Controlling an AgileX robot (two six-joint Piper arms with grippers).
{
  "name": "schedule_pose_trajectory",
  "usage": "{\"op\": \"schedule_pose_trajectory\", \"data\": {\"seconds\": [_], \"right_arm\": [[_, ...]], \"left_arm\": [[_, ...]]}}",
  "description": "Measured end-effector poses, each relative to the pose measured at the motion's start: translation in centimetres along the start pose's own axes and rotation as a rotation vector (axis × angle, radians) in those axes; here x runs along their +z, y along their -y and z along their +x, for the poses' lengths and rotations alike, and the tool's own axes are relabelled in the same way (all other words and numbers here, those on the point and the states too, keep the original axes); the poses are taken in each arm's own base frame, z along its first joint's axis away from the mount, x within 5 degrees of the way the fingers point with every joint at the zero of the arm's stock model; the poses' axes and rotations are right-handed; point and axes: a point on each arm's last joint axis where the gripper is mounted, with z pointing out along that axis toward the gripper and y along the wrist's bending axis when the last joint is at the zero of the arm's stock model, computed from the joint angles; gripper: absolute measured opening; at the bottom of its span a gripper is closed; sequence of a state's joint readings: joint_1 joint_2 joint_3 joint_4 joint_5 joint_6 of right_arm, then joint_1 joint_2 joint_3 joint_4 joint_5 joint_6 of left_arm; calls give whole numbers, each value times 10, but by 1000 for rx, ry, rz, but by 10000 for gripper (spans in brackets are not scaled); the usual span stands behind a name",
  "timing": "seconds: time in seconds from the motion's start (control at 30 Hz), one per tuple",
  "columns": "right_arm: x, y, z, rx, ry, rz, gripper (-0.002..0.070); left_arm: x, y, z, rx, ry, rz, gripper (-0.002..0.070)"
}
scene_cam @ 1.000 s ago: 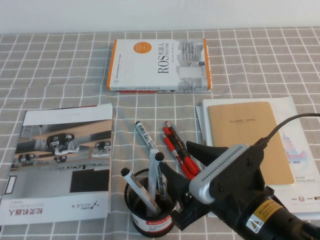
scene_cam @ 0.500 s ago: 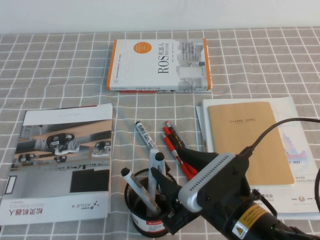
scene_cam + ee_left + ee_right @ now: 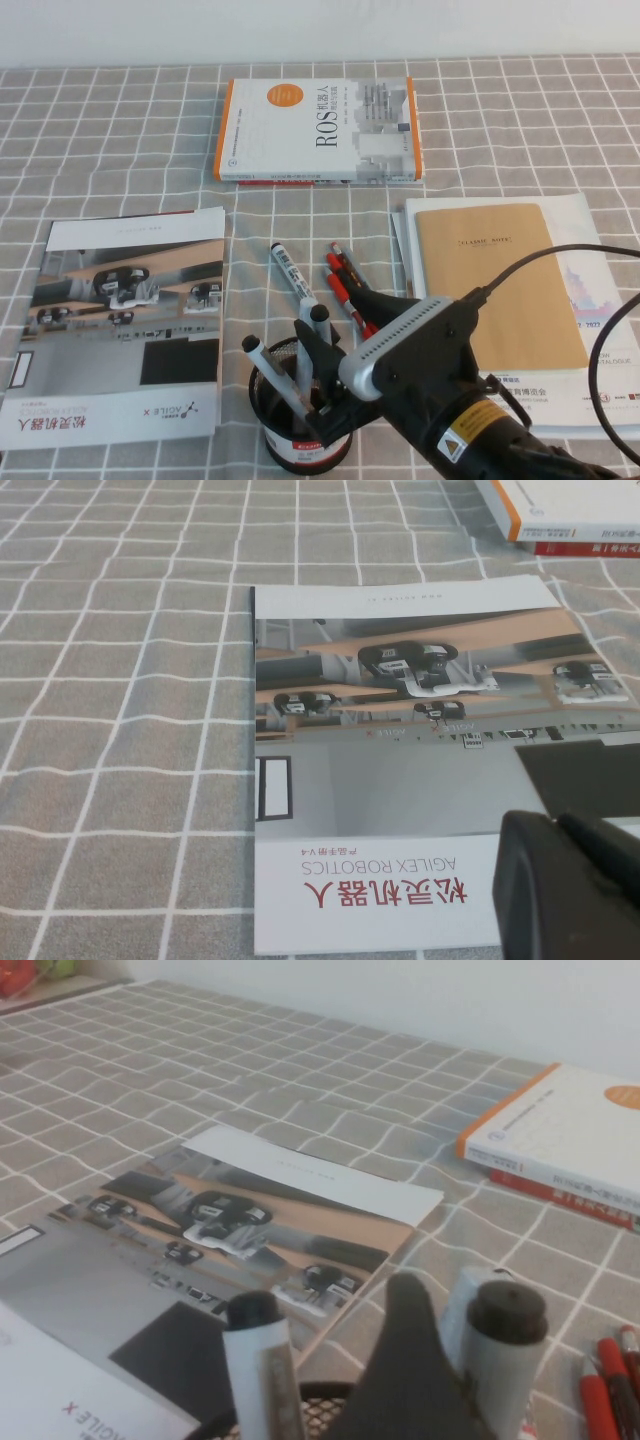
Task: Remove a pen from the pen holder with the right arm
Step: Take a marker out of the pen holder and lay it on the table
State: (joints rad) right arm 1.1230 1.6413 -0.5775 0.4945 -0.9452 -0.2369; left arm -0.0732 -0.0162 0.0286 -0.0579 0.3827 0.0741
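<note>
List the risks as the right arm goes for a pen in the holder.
1. The open right gripper, low over the black mesh pen holder, has one finger between leaning black-capped markers; closing could pinch two, or none.
2. Pulling a leaning marker may drag or tip the holder.
3. Its other finger hangs near loose red pens and might knock them.
The left gripper is back from the robot brochure, out of the way.
</note>
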Motion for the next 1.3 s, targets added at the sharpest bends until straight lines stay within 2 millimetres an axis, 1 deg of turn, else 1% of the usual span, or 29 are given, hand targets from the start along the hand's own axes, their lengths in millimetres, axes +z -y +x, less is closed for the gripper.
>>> {"op": "schedule_pose_trajectory", "data": {"seconds": [0.2, 0.33, 0.57, 0.8, 1.3], "right_arm": [[2, 0, 5, 0, -11, 12, 396], [5, 1, 12, -3, -31, 24, 377], [7, 1, 21, -11, -60, 31, 371], [13, -2, 14, 2, -34, 31, 371], [14, -1, 12, 18, -33, 47, 363]], "left_arm": [[0, 0, 0, 0, 0, 0, -3], [0, 0, 0, 0, 0, 0, -3], [0, 0, 0, 0, 0, 0, -3], [0, 0, 0, 0, 0, 0, -3], [0, 0, 0, 0, 0, 0, -3]]}}
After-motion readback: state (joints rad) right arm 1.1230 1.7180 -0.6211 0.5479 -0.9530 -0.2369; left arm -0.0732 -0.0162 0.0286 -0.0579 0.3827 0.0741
